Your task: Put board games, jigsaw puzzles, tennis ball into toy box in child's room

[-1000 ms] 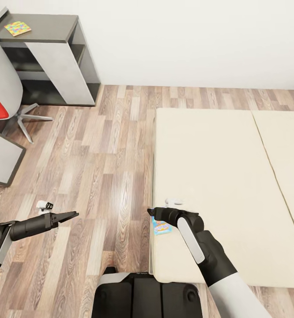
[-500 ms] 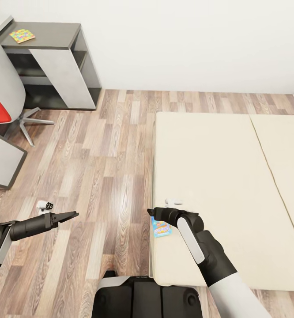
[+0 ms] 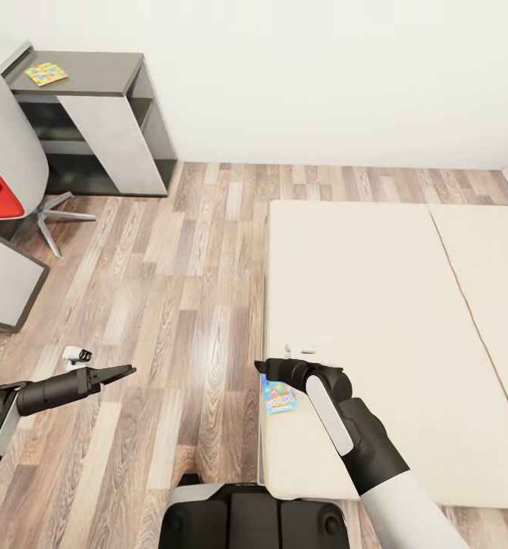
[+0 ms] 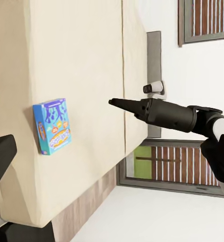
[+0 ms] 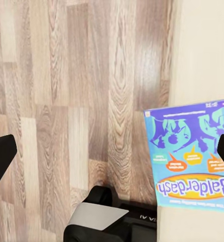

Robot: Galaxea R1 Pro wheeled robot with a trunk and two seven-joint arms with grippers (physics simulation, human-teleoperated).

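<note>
A blue Balderdash board game [image 3: 279,395] lies flat on the cream bed [image 3: 384,305], close to its floor-side edge; it is also the blue box [image 4: 52,126] and the box with its title [image 5: 192,156]. Just above that box my right gripper [image 3: 262,367] hovers, open, its fingers [image 5: 1,159] spread wide with nothing between them. My left gripper [image 3: 123,372] hangs over the wood floor, open and empty, well to the left of the bed. A colourful jigsaw puzzle [image 3: 46,73] rests on the dark grey table [image 3: 101,69] at the far left.
A grey and red swivel chair [image 3: 6,171] stands in front of the table. A grey cabinet [image 3: 2,282] sits at the left edge. Bare wood floor [image 3: 185,274] lies between table and bed. My base [image 3: 254,518] is against the bed's corner.
The whole picture has slid down a little, so the camera has moved. Both arms hold the same pose and the board game still lies on the bed.
</note>
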